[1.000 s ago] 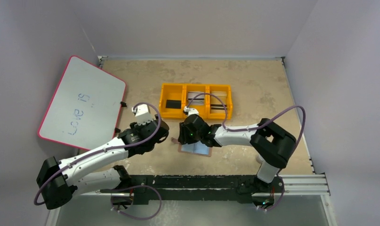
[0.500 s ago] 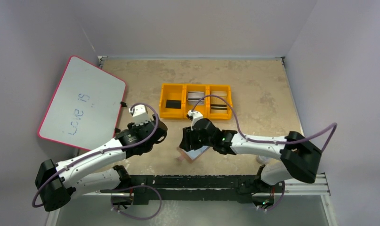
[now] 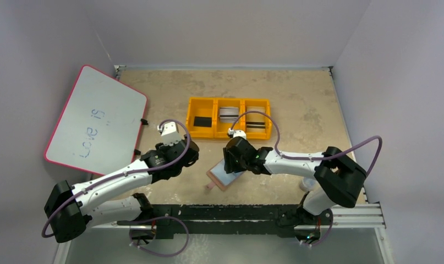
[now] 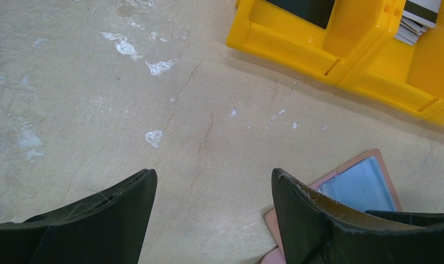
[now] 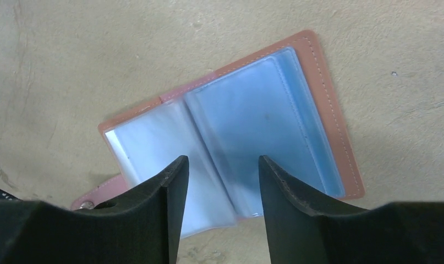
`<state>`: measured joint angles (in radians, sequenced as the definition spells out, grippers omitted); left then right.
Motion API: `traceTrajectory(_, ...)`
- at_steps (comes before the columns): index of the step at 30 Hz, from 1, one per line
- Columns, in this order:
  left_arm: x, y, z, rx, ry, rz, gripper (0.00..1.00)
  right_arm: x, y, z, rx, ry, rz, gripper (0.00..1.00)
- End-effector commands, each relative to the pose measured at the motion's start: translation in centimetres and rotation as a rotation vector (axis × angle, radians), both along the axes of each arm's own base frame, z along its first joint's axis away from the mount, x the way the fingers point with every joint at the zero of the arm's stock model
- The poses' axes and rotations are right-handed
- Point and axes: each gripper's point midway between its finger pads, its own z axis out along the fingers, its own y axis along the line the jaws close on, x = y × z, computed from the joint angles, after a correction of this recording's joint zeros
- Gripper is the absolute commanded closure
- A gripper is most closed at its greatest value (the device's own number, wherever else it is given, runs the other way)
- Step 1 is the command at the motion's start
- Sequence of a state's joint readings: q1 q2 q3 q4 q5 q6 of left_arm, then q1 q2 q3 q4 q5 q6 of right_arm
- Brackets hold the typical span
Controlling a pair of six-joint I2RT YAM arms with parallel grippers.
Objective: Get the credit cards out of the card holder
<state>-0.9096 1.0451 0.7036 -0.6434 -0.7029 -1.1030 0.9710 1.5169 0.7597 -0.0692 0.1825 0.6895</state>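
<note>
The card holder (image 3: 224, 177) lies open and flat on the table, tan leather with pale blue-grey sleeves; it shows plainly in the right wrist view (image 5: 247, 126) and at the lower right of the left wrist view (image 4: 358, 184). Its snap tab (image 5: 96, 196) sticks out at the lower left. I cannot single out a credit card in the sleeves. My right gripper (image 5: 222, 165) is open and empty, hovering over the holder's near edge. My left gripper (image 4: 214, 179) is open and empty over bare table, just left of the holder.
An orange three-compartment tray (image 3: 229, 118) with dark and striped cards stands behind the grippers; its edge shows in the left wrist view (image 4: 340, 55). A red-rimmed whiteboard (image 3: 96, 118) leans at the left. Grey walls close in the table.
My right gripper has moved to the right over the holder, which has turned. My left arm has barely shifted.
</note>
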Motion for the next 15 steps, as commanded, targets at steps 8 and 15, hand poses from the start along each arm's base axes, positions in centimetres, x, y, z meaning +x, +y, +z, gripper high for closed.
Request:
traceTrajectory(8,0.4,0.1,0.2,0.010,-0.017,0.000,0.25,-2.9,4.7,1.8,0.279,0.111,0.158,0.56)
traceTrajectory(15,0.4,0.4,0.3,0.020,-0.022,0.010,0.25,-4.2,7.1,3.1,0.375,0.149,0.208,0.57)
